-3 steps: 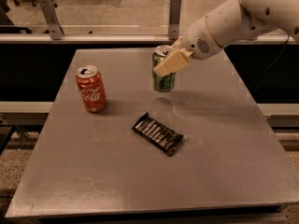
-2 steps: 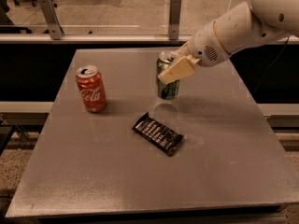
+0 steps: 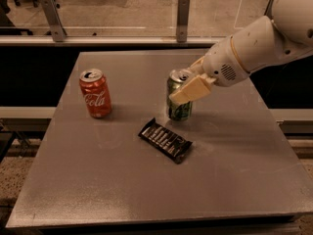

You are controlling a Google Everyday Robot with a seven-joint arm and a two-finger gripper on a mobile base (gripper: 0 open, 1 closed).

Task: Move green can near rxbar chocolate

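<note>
Over grey table (image 3: 98, 180), claw (image 3: 187, 87) clamps green can (image 3: 178, 109) just beside rxbar chocolate (image 3: 165, 140).

Claw (image 3: 184, 84) apparently clamped on green can (image 3: 178, 110)

The claw (image 3: 188, 84), clamped around the green can (image 3: 179, 106), has travelled across the bench (image 3: 98, 180) toward the camera and come lower, carrying the can with it. The rxbar chocolate (image 3: 165, 140), before well apart from the claw, now lies near it, just below and slightly to its left in the picture. The can's base has dropped to the bench surface or just above it; which one cannot be told. The arm (image 3: 254, 48) has swung down with the claw.
</note>
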